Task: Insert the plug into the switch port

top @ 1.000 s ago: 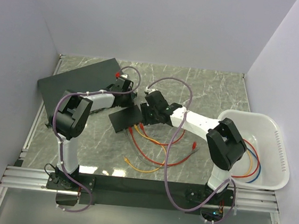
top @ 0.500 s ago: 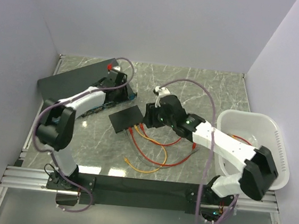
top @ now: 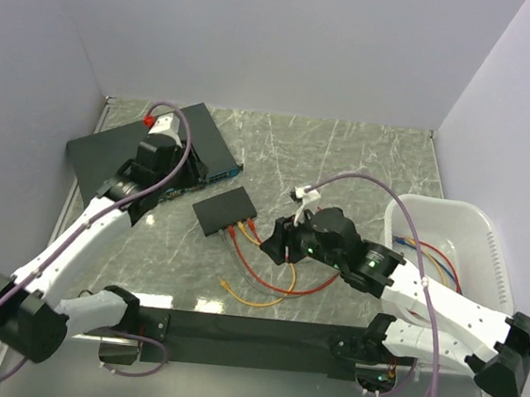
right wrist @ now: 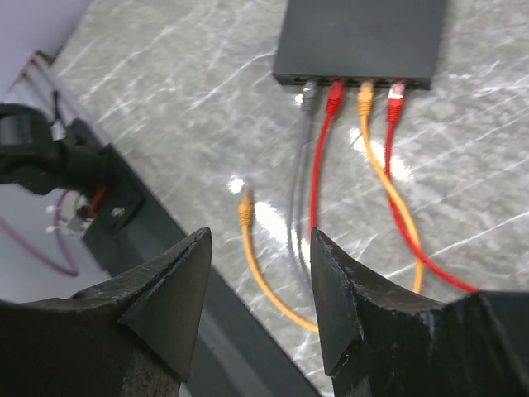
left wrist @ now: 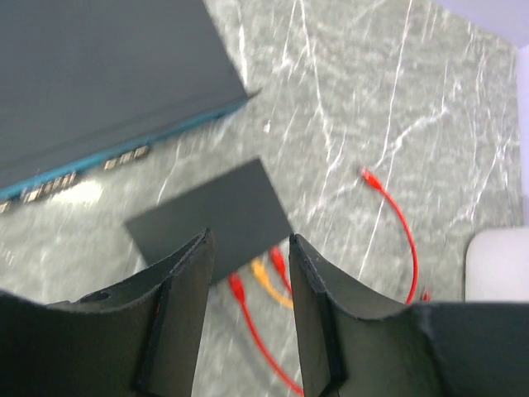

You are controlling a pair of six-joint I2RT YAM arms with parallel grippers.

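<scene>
The switch [top: 225,210] is a small flat black box in the middle of the table. Its ports face my right wrist camera, and the switch [right wrist: 359,37] has a grey plug [right wrist: 308,94], a red plug [right wrist: 334,91], an orange plug [right wrist: 364,97] and another red plug [right wrist: 395,91] seated side by side. A loose orange plug [right wrist: 245,210] lies on the marble nearer the front. My right gripper [right wrist: 260,241] hovers open and empty above that cable, right of the switch [top: 272,244]. My left gripper [left wrist: 248,241] is open and empty, held over the large slab [top: 153,163].
A large dark slab with a blue front strip [top: 138,143] lies at the back left. A white bin [top: 498,280] holding cables stands at the right. Red and orange cables [top: 265,284] loop in front of the switch. A black rail [top: 251,330] runs along the near edge.
Both arms have drawn away from the switch: the left gripper went left over the slab and opened wider, the right gripper pulled back toward the front right.
</scene>
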